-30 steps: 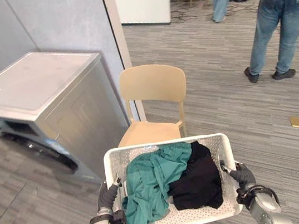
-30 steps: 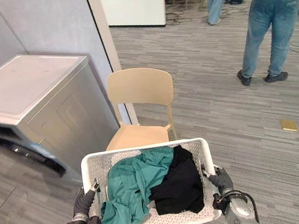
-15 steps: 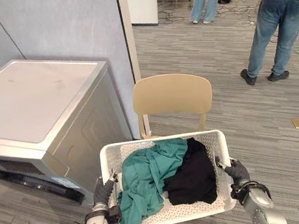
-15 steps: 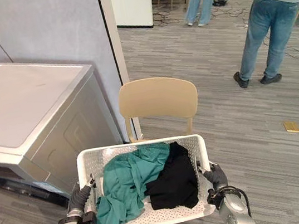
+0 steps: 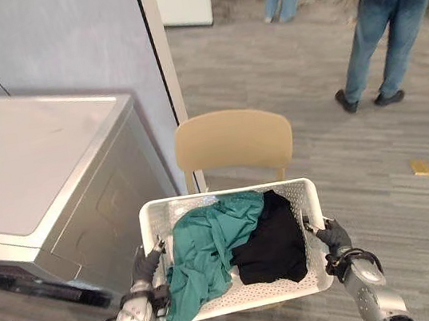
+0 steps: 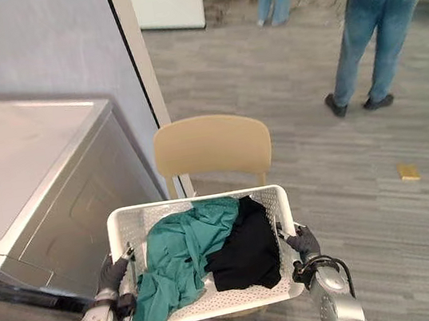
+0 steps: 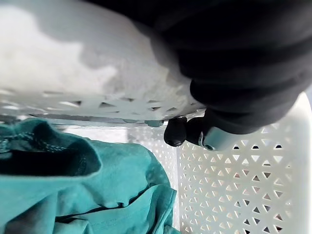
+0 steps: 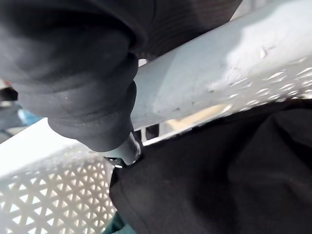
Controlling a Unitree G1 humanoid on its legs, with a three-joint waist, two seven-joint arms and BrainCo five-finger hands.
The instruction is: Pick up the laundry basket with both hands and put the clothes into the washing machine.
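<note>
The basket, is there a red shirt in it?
No, the basket holds a green cloth and a black cloth, nothing red.

The laundry basket is showing matt perforated plastic, the clothes soft creased cloth. The washing machine is looking matt, possibly metal.

Clothes in basket; chair behind basket; washing machine left of chair.

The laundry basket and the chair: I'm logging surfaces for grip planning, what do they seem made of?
Laundry basket: likely white matte plastic, its walls moulded with small triangular holes. Chair: smooth beige, perhaps moulded plastic or painted wood; the even, grainless backrest leaves it open.
</note>
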